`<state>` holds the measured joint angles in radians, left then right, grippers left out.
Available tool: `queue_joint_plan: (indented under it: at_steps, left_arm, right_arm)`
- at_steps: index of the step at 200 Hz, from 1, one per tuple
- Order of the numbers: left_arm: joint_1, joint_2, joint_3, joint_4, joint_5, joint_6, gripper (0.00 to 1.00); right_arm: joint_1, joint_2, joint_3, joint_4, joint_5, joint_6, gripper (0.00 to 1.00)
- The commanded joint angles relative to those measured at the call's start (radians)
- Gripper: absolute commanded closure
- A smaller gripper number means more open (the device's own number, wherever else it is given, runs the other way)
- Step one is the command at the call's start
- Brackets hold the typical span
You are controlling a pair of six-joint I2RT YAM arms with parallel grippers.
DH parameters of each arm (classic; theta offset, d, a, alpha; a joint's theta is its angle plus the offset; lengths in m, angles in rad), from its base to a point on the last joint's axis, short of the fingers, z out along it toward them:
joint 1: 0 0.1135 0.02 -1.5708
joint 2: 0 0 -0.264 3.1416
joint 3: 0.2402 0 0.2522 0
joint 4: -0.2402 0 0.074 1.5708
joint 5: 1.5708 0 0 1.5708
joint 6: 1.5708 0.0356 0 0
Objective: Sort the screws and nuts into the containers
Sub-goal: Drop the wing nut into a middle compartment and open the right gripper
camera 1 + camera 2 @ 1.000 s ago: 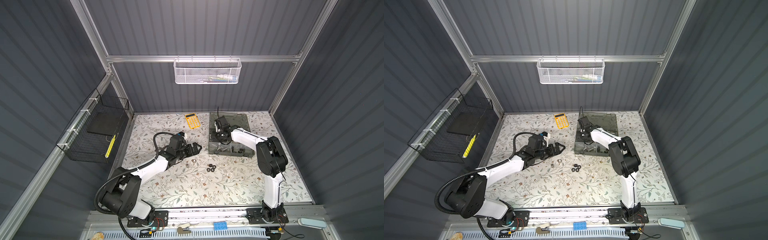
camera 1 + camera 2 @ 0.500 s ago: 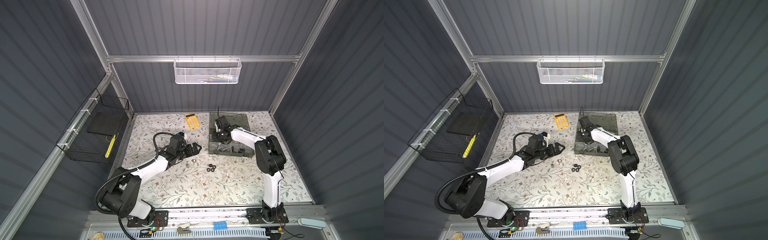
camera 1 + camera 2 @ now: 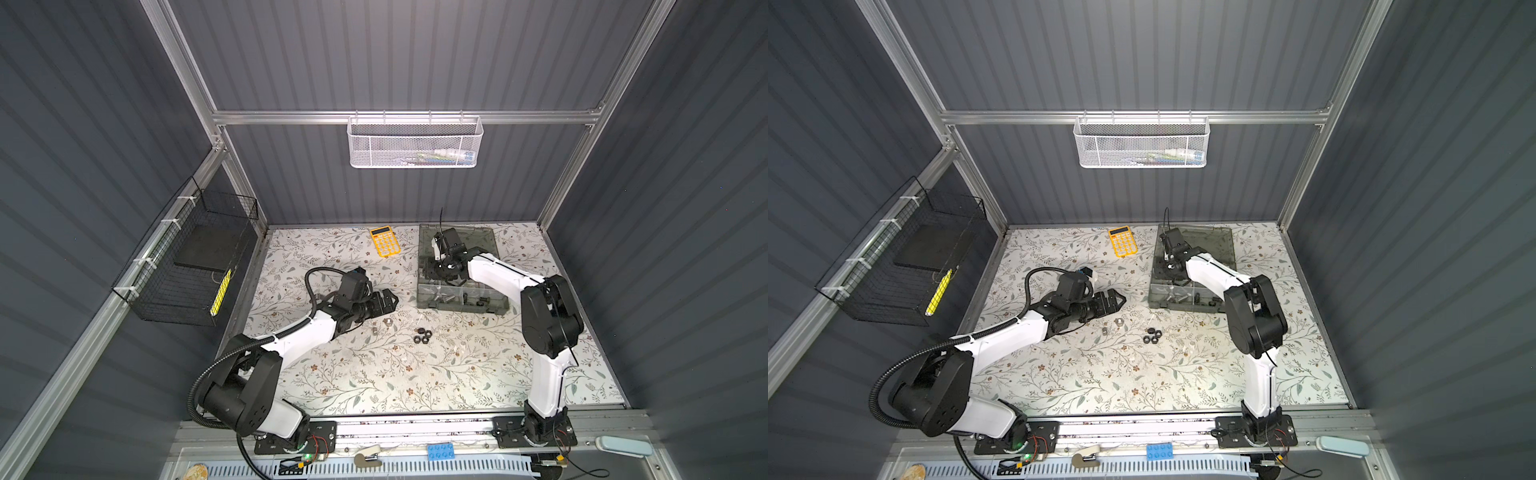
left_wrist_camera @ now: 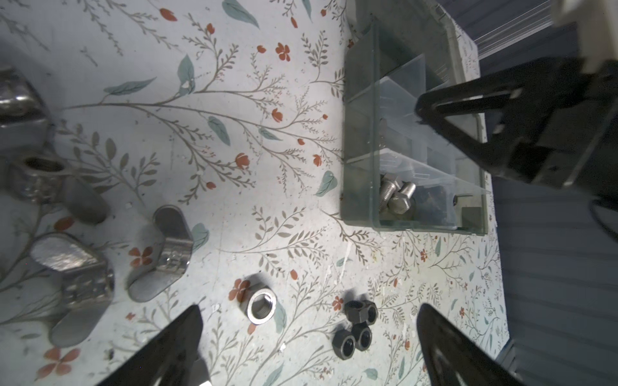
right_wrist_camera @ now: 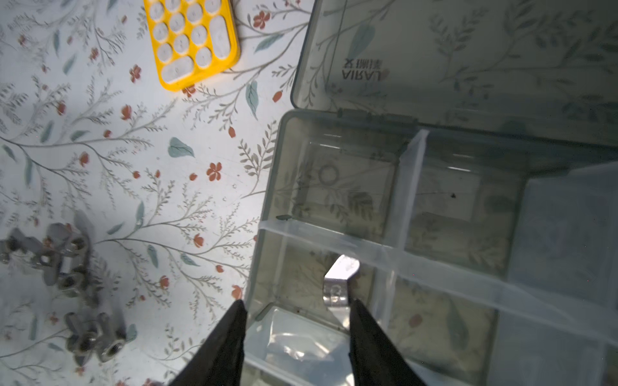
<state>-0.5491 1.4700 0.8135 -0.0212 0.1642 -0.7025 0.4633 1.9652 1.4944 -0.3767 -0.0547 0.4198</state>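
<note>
My right hand (image 5: 297, 302) hangs over the smoky grey translucent plastic organizer box (image 5: 267, 187), jaws parted and gripping nothing. The shiny silver winged nut (image 5: 339, 284) sits inside an outer-edge compartment just beside one finger, one wing catching the light. Left hand (image 4: 309, 312) is spread wide and empty above the silver hex nut (image 4: 262, 302) and four black hex nuts (image 4: 356, 329) on the floral desk (image 4: 234, 100), probably lining up the next pick.

Wing nuts (image 5: 57, 264) blurred, basket contents (image 3: 444, 157) indistinct
</note>
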Motion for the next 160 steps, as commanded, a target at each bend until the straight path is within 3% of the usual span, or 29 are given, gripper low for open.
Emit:
queue_joint_plan:
  at_steps: [1,28,74,124,160]
  left_arm:
    - [-0.003,-0.024,0.064,-0.116,-0.072,0.074,0.0]
    - [-0.003,0.015,0.161,-0.261,-0.149,0.151,0.0]
    - [-0.003,0.085,0.248,-0.352,-0.175,0.225,0.0]
    - [-0.001,0.183,0.29,-0.404,-0.194,0.278,0.02]
    - [0.001,0.255,0.339,-0.446,-0.191,0.302,0.06]
  right_arm:
    - [-0.002,-0.073,-0.042,0.021,-0.013,0.01,0.4]
    - [0.011,-0.174,-0.115,0.047,-0.023,0.018,0.25]
    - [0.08,-0.38,-0.333,0.127,0.048,0.016,0.01]
    - [0.205,-0.54,-0.595,0.319,0.11,-0.039,0.01]
    - [0.213,-0.533,-0.625,0.386,0.049,-0.069,0.01]
